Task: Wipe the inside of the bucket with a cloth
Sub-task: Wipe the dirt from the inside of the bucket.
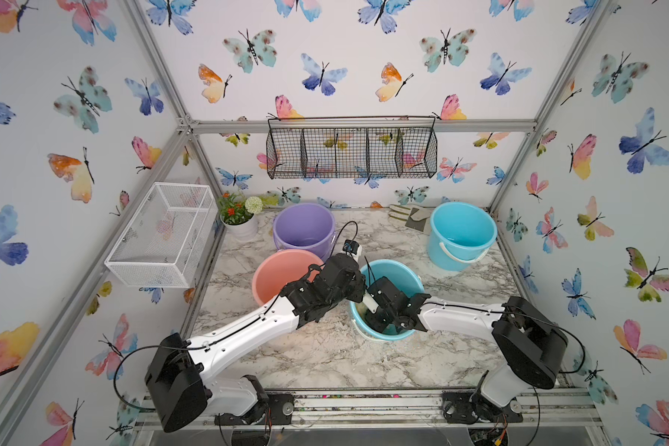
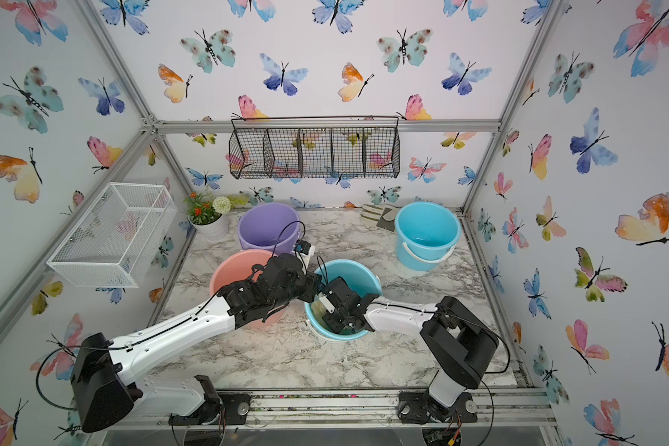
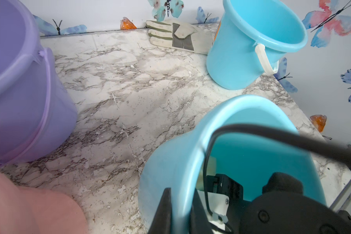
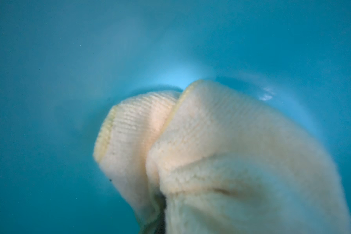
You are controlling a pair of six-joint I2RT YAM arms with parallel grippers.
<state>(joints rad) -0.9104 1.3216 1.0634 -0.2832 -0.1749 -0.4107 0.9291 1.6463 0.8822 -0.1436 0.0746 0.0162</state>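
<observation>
Right claw (image 1: 381, 322) was pinched shut on the pale yellow cloth (image 4: 221, 152), bunched down inside the near blue bucket (image 1: 400, 267) for scrubbing. Left claw (image 3: 179, 204) was clamped on that bucket's rim, I'd guess to stop it sliding on the desk (image 1: 325, 359).

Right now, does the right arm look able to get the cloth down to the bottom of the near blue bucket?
Probably yes: the right gripper is deep inside the bucket with the cloth bunched against its blue inside, and the left gripper only pinches the rim, leaving the mouth open.
</observation>
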